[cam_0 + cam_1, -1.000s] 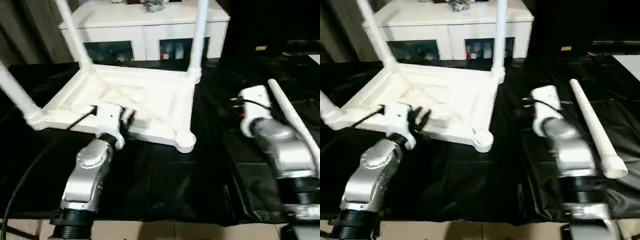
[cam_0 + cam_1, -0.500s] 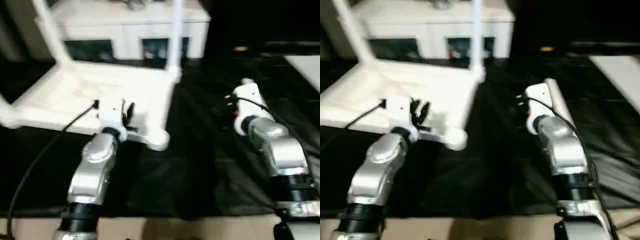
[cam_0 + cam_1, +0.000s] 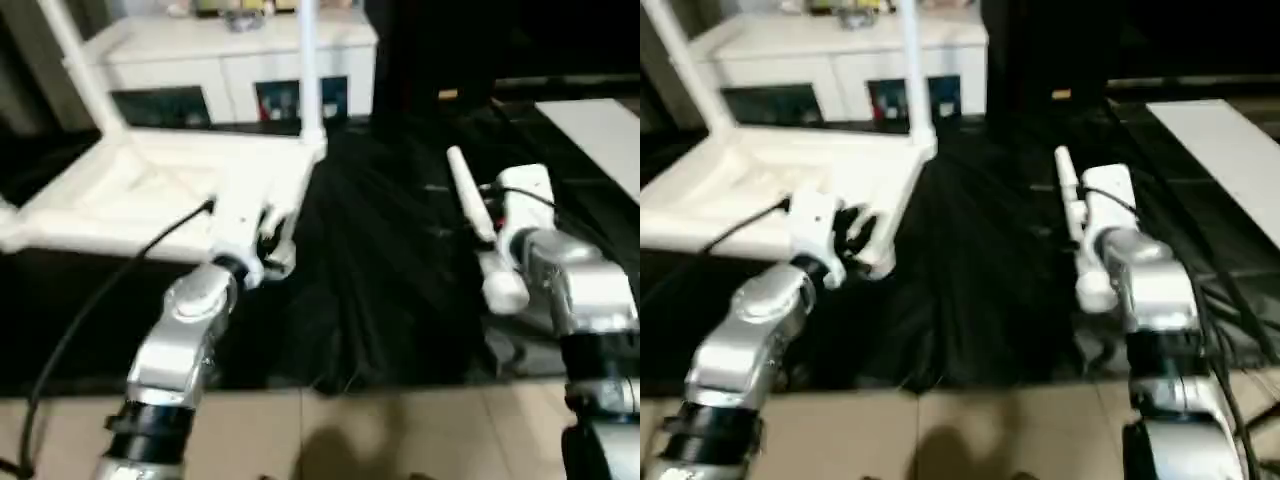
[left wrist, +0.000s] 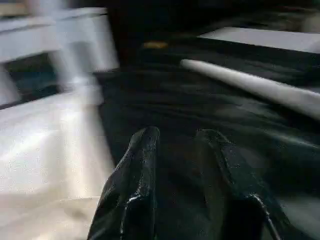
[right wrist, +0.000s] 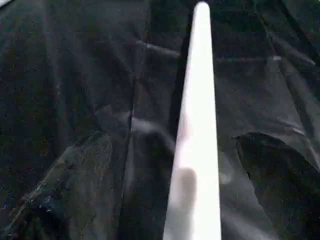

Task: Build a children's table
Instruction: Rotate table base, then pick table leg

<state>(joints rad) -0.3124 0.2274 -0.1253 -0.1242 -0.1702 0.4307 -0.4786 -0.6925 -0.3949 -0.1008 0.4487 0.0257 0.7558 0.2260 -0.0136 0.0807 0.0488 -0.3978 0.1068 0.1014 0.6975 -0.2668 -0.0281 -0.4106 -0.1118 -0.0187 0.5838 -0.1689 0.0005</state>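
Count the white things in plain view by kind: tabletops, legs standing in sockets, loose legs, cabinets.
Tabletop: 1
Legs standing in sockets: 2
Loose leg: 1
Cabinet: 1
Total: 5

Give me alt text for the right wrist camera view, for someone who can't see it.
A long tapered white table leg lies on crinkled black sheeting, running lengthwise away from the camera. Two black fingertips of the right gripper stand on either side of it, apart from it.
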